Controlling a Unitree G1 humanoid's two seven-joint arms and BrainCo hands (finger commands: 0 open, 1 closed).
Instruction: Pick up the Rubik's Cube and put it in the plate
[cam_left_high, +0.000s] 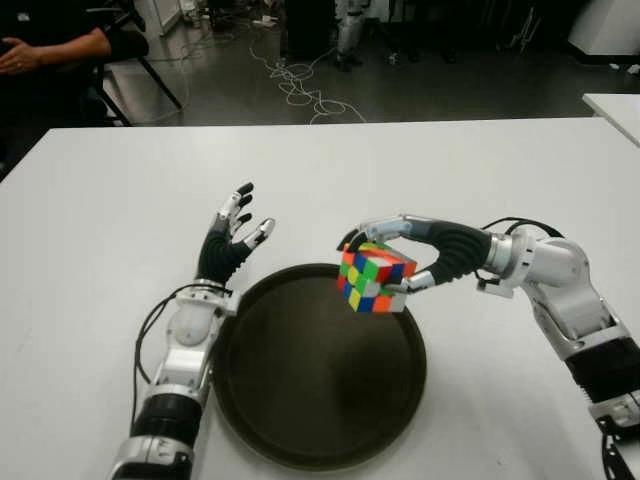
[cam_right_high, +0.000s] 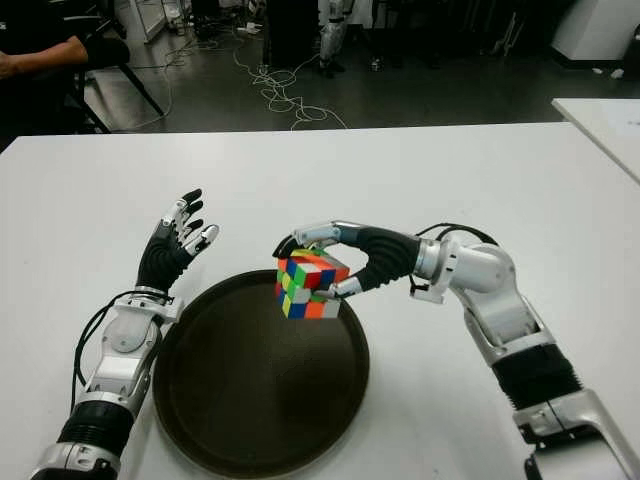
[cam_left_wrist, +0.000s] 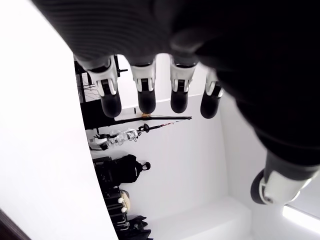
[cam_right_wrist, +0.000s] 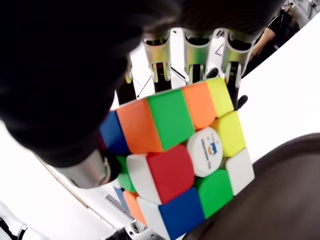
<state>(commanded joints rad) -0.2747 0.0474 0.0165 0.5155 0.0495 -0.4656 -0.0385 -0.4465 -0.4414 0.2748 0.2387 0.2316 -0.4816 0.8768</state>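
The right hand (cam_left_high: 400, 262) grips the Rubik's Cube (cam_left_high: 374, 278) and holds it in the air over the far edge of the plate (cam_left_high: 320, 430). Its fingers curl over the cube's top from behind while the thumb presses the near lower side. The cube is scrambled: the eye views show red, orange, green, blue, yellow and white stickers mixed on every visible face, and it sits slightly tilted in the grasp. In the right wrist view the cube (cam_right_wrist: 175, 150) fills the frame, with a white centre tile carrying a small round logo, orange and green tiles beside it, red and blue ones below. The dark rim of the plate shows under it, not touching.

The plate is round, dark brown and shallow, lying on the white table (cam_left_high: 100, 220) between the two arms.

The left hand (cam_left_high: 232, 232) shows just beyond the plate's left rim, raised with its fingers (cam_left_wrist: 145, 92) spread and straight, holding nothing.

A person's arm (cam_left_high: 60, 48) shows at the far left beyond the table.
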